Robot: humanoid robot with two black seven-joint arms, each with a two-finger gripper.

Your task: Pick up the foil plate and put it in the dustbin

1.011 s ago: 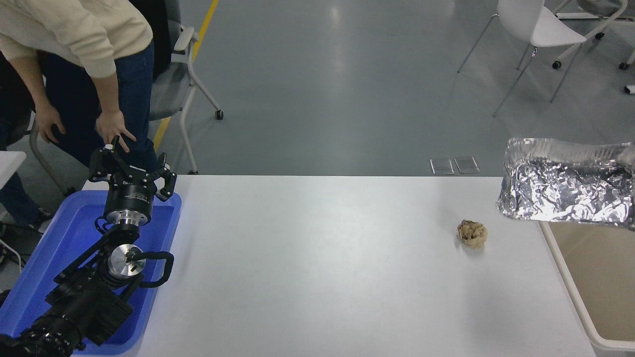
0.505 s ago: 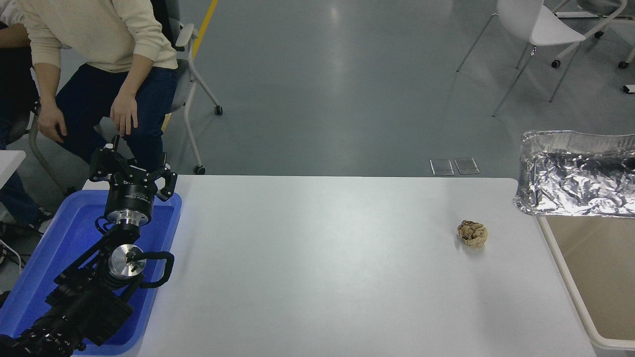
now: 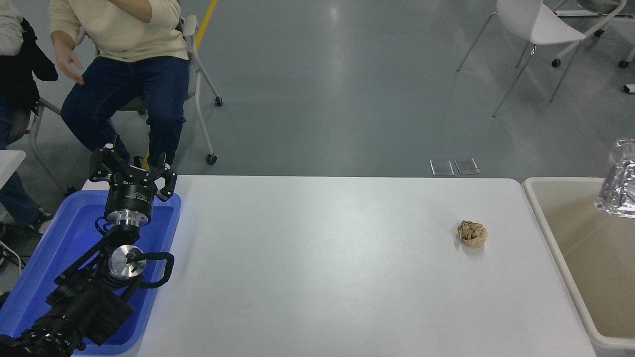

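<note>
The shiny crinkled foil plate [image 3: 619,182] shows only as a corner at the right edge of the picture, held up above the cream-beige dustbin [image 3: 555,238] that stands against the table's right side. The rest of the plate and my right gripper are out of the picture. My left arm is parked at the lower left over the blue tray, and its gripper [image 3: 133,168] has its fingers spread open and empty.
A small crumpled tan paper ball [image 3: 472,233] lies on the white table [image 3: 322,267] near the right. A blue tray [image 3: 54,258] sits at the left edge. A person sits on a chair [image 3: 196,74] at the far left.
The foil plate has moved right, from above the table's right corner to over the dustbin, mostly leaving the picture. The person at the far left has sat down.
</note>
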